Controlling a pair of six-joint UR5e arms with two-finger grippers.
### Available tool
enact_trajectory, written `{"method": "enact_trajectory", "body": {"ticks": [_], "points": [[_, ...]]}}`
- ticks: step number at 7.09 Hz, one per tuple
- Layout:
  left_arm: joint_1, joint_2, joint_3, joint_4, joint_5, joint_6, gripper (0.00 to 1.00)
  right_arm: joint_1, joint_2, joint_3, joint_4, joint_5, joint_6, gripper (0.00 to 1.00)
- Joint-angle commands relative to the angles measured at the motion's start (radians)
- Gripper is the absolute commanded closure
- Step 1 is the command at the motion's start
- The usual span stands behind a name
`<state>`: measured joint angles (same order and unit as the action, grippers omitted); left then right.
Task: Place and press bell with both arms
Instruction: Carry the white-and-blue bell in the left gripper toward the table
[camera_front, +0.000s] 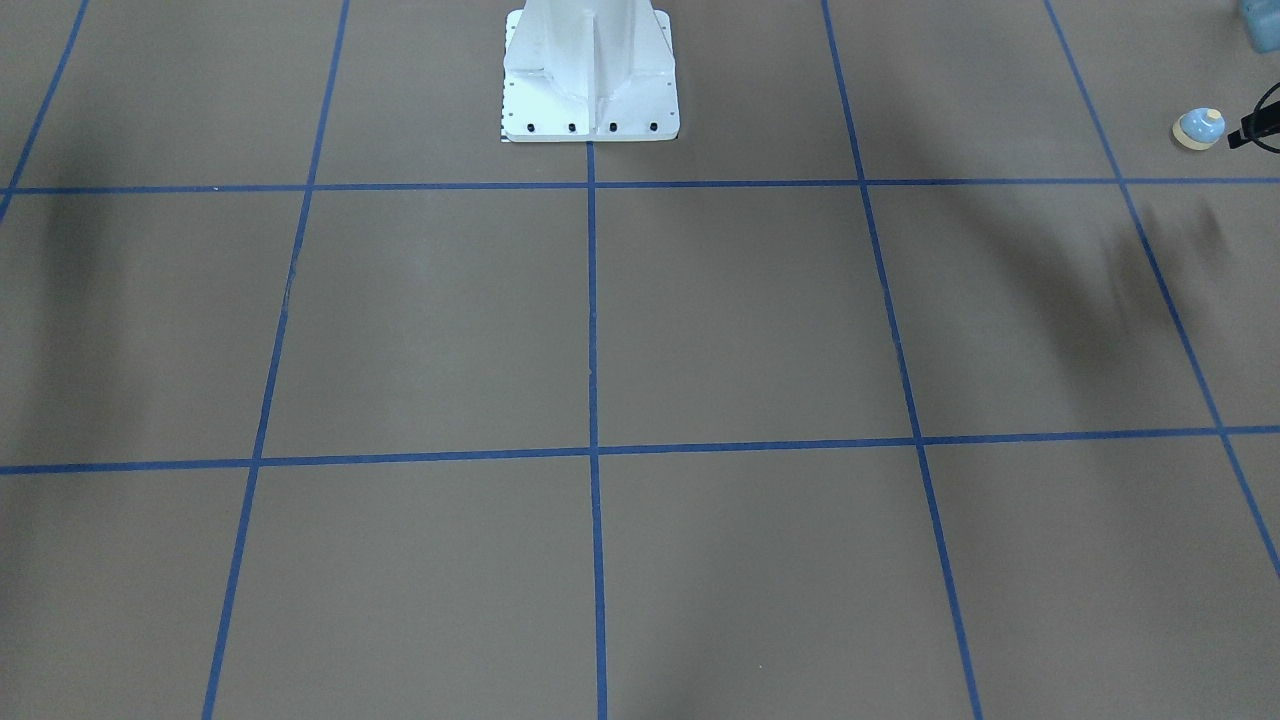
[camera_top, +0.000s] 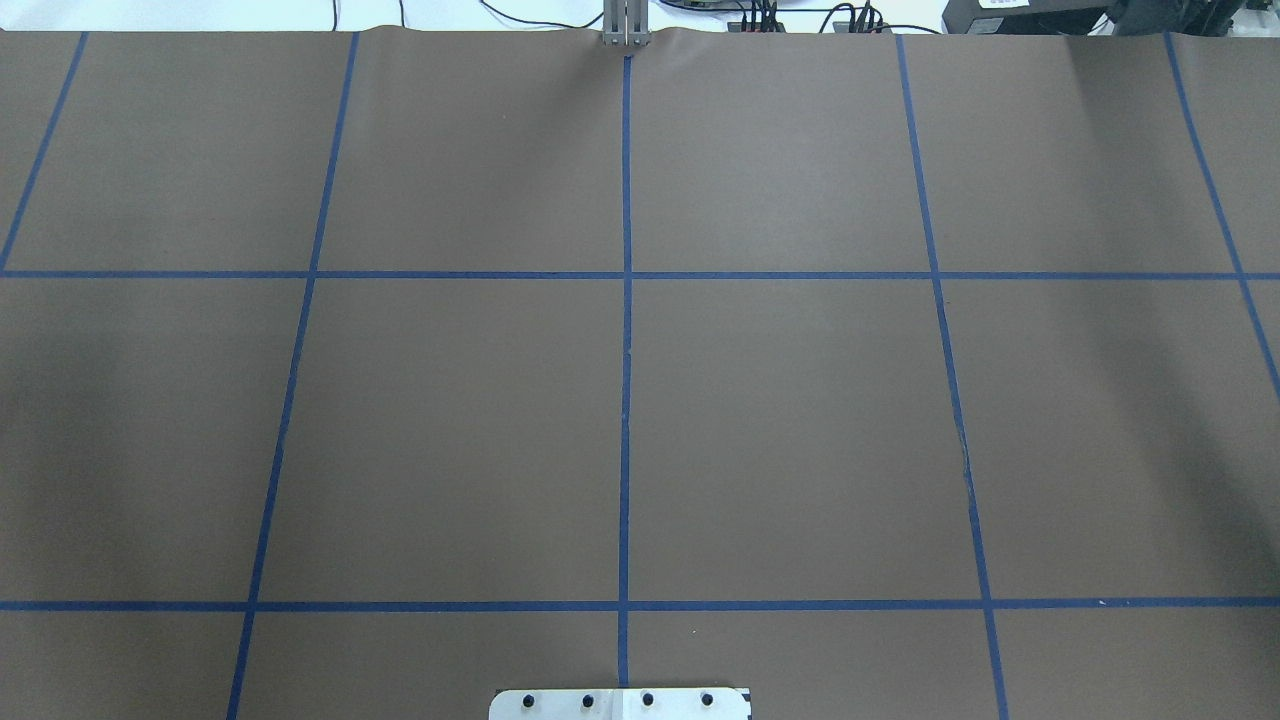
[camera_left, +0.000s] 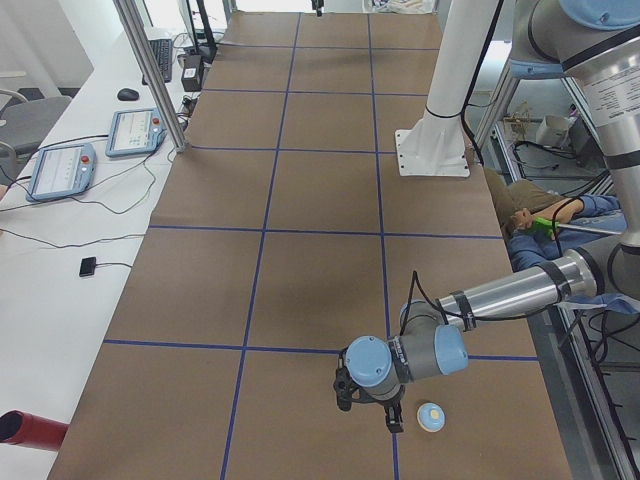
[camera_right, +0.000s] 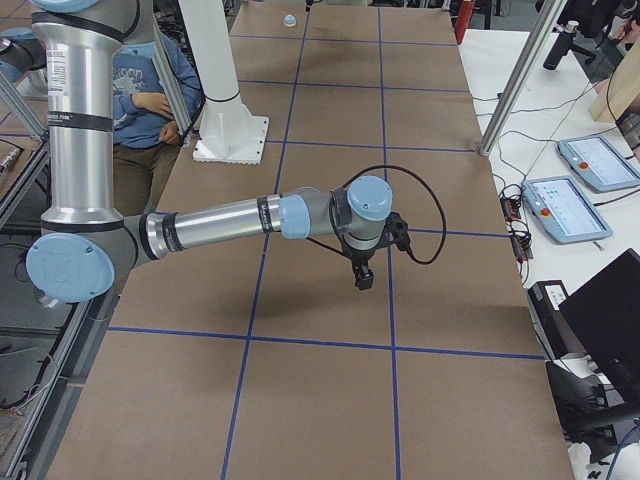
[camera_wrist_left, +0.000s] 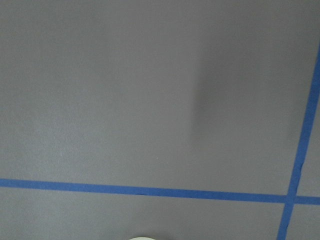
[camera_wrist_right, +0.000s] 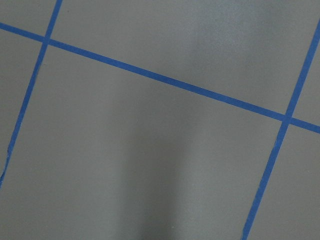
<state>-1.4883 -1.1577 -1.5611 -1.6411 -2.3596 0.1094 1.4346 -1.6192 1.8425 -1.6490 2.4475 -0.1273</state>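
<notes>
The small light-blue bell with a cream base and button stands upright on the brown table near its left end. It also shows in the exterior left view and far off in the exterior right view. My left gripper hangs low just beside the bell, apart from it; only a black tip shows in the front view, but it is open. My right gripper points down above the table's right half, empty; it is open. A cream rim peeks in at the left wrist view's bottom edge.
The white pedestal base stands at the table's robot side. Blue tape lines divide the brown table. Tablets and cables lie on the white side bench, with metal posts there. A seated person is behind the robot.
</notes>
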Motion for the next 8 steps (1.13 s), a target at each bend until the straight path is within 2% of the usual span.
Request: {"method": "enact_trajectory", "body": {"ticks": [1, 2, 3, 5, 6, 8], "points": [[0.000, 0.009, 0.121, -0.105, -0.001, -0.010, 0.00, -0.009, 0.007, 0.001, 0.000, -0.005, 0.001, 0.00], [0.002, 0.012, 0.267, -0.323, -0.001, -0.058, 0.00, -0.009, 0.009, 0.007, 0.001, -0.005, 0.001, 0.00], [0.005, 0.013, 0.280, -0.395, -0.054, -0.144, 0.00, -0.009, 0.007, 0.027, 0.000, -0.005, 0.001, 0.00], [0.028, 0.013, 0.262, -0.398, -0.096, -0.157, 0.00, -0.011, -0.001, 0.035, 0.000, -0.005, 0.001, 0.00], [0.107, 0.015, 0.260, -0.398, -0.137, -0.199, 0.00, -0.014, -0.001, 0.034, 0.000, -0.008, 0.001, 0.00], [0.148, 0.076, 0.259, -0.428, -0.139, -0.229, 0.00, -0.017, 0.004, 0.035, 0.000, -0.008, 0.001, 0.00]]}}
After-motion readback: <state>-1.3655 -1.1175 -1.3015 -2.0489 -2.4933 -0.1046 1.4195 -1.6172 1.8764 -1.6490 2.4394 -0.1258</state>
